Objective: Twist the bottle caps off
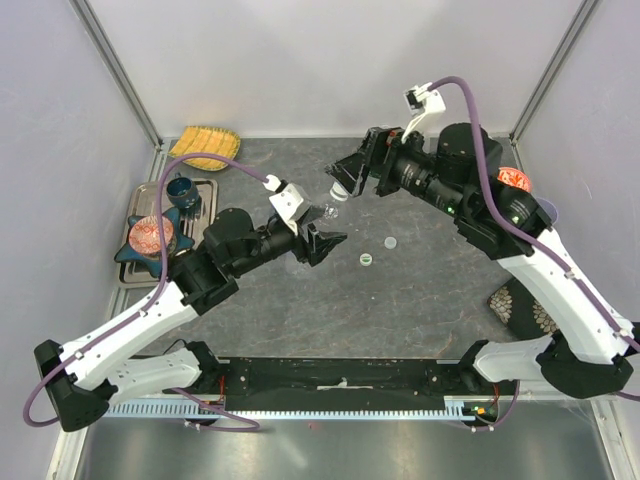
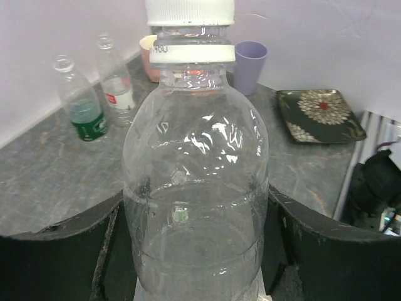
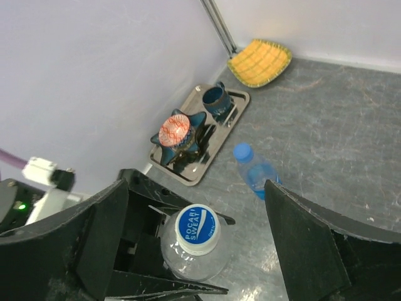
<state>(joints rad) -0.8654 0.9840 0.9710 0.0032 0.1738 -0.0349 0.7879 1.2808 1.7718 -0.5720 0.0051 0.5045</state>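
Left end effector [image 1: 322,243] clamped around an upright clear bottle [image 2: 195,188], its white-and-blue cap [image 3: 196,229] still on. Right end effector [image 1: 345,181] directly above that cap, fingers spread wide, not touching. Further right, two loose caps [image 1: 390,242] on the tabletop [image 1: 420,300]. The blue bottle [image 3: 257,174] is also capped, so roughly half remains.

Four bottles show: one clear bottle [image 2: 194,207], one blue-tinted bottle [image 3: 255,172], and two open, a green-labelled bottle [image 2: 84,116] and a red-labelled bottle [image 2: 118,91]. There are four caps: a white-and-blue cap [image 3: 196,229] and a blue cap [image 3: 242,152] on bottles, and a pale cap [image 1: 390,242] and a green-marked cap [image 1: 366,259] loose on the table [image 1: 420,300]. Two cups stand at the right: a pink cup [image 2: 145,56] and a purple cup [image 2: 250,66].
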